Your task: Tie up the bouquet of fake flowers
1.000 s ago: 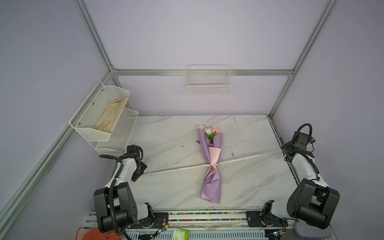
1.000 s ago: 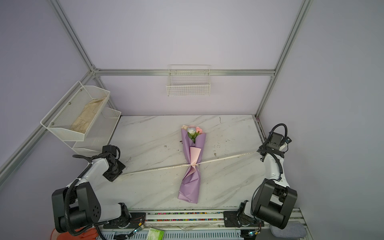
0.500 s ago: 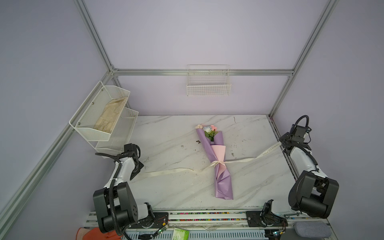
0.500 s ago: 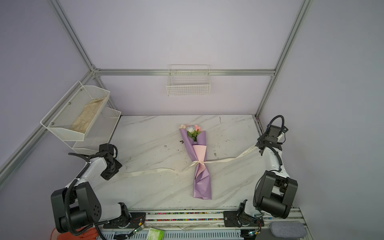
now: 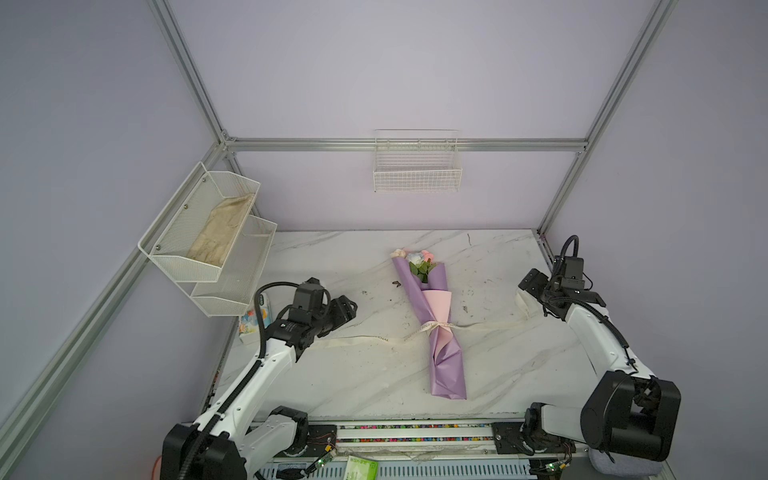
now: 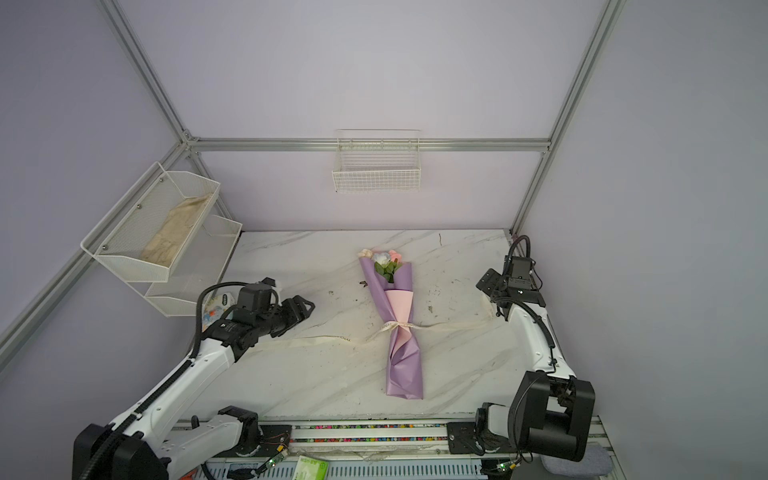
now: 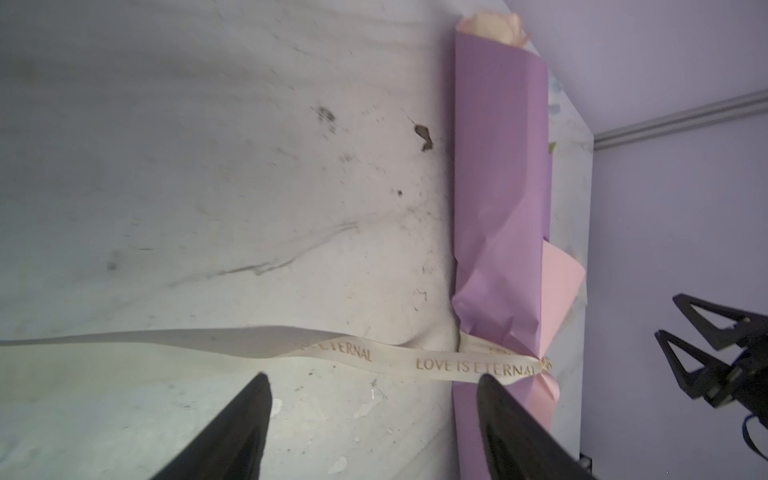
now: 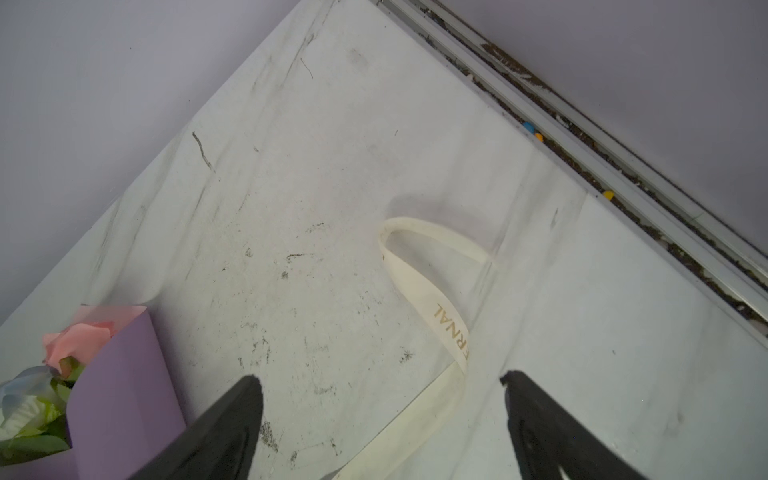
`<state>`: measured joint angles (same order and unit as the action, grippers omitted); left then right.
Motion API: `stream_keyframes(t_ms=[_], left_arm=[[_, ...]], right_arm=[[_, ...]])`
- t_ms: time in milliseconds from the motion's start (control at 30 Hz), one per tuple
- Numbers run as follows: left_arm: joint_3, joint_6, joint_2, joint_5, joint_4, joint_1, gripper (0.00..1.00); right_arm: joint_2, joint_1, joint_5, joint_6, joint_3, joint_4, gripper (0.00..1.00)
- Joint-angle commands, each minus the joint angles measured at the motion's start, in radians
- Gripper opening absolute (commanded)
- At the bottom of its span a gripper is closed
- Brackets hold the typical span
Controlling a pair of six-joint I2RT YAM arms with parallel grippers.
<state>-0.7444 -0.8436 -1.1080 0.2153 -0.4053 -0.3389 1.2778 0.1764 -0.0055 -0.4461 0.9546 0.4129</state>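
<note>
One bouquet of fake roses [image 5: 434,307], sheathed in lilac and pink paper, is laid mid-table on the white marble tabletop [image 5: 332,374], blooms toward twelve o'clock. One cream printed ribbon [image 5: 374,340] is cinched round its waist, tails slack toward nine and three o'clock. Left gripper [image 5: 348,308], at nine o'clock: jaws apart, nothing held. Right gripper [image 5: 525,284], at three o'clock: likewise. Step judged: knot drawn. Next move: tails to be regrasped near the knot if a bow is wanted.

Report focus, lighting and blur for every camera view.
Both top views: even, soft light, sharp lilac-paper-wrapped bouquet of fake flowers, faint shadows. Left wrist view: dim, but the cream printed ribbon reads clearly; left pincer silhouetted. Right wrist view: brighter, the bouquet's top edge smeared.
</note>
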Motion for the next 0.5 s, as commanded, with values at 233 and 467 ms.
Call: stream_keyframes(t_ms=[233,467], left_arm=[[-0.210,0.408,-0.384,0.013,0.176,-0.356,0.74],[-0.222,0.772,-0.458,0.031,0.230,-0.390,0.78]], right_arm=[[-0.182,-0.006,-0.352,-0.162,-0.211,0.086,0.88],[-0.293,-0.044,-0.581,-0.453,-0.494,-0.132,0.88]])
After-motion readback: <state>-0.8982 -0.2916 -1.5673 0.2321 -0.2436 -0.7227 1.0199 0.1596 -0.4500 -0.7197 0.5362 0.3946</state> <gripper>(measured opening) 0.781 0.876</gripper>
